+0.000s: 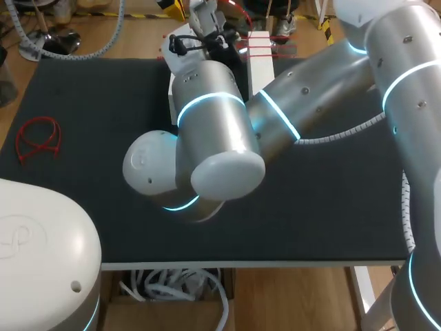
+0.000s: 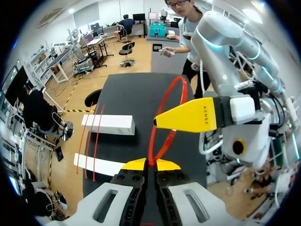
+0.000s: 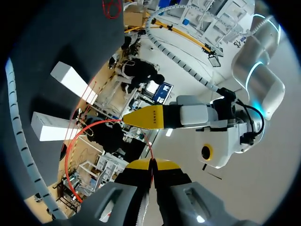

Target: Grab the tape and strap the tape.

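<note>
The tape is a thin red loop (image 2: 151, 146). In the left wrist view my left gripper (image 2: 150, 165) is shut on its near end, and the ring rises ahead of the fingers. My right arm's yellow fingers (image 2: 188, 115) come in from the side, with their tip at the ring's edge. In the right wrist view my right gripper (image 3: 151, 165) is shut on a red strand of the loop (image 3: 67, 160); my left arm's yellow fingers (image 3: 146, 117) are just ahead. Two white blocks (image 2: 108, 123) (image 2: 99, 165) lie beyond, with red straps across them. In the head view only part of one gripper shows, at the top edge.
A spare red loop (image 1: 38, 138) lies on the black mat (image 1: 103, 103) at the left. The white blocks (image 1: 258, 65) (image 1: 172, 86) sit at the far middle edge, partly behind my arms. My right arm's forearm crosses the middle of the table.
</note>
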Robot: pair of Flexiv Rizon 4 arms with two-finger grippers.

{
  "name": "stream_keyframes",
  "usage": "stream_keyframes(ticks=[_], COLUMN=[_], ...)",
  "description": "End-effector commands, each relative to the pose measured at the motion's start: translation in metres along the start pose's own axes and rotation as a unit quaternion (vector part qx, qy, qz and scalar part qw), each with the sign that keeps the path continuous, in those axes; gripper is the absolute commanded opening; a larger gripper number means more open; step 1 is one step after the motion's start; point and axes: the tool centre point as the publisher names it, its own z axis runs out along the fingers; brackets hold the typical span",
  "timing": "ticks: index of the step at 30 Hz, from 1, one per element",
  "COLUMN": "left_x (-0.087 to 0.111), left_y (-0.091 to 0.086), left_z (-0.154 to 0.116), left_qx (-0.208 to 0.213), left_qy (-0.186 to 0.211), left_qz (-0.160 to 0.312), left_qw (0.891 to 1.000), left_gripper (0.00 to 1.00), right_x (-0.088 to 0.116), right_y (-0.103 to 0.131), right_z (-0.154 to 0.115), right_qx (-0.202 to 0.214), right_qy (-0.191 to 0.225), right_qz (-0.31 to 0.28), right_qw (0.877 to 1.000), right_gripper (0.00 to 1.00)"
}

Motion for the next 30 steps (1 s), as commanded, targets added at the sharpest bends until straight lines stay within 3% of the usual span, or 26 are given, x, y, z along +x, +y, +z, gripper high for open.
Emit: stream_keyframes(ticks=[1,7,20,30], left_x=[0.0,0.0,0.0,0.0], left_y=[0.0,0.0,0.0,0.0], left_z=[0.0,0.0,0.0,0.0], left_qx=[-0.001,-0.001,-0.001,-0.001], left_qy=[0.0,0.0,0.0,0.0], left_qz=[0.0,0.0,0.0,0.0], left_qw=[1.0,1.0,1.0,1.0], left_gripper=[0.0,0.0,0.0,0.0], right_x=[0.003,0.014,0.005,0.016], right_y=[-0.01,-0.01,-0.021,-0.021], right_z=[-0.004,-0.001,0.002,0.002], right_qx=[-0.01,-0.012,-0.009,-0.014], right_qy=[0.007,0.026,0.027,0.036], right_qz=[0.023,0.066,0.052,0.046], right_qw=[1.0,0.997,0.998,0.998], right_gripper=[0.0,0.0,0.0,0.0])
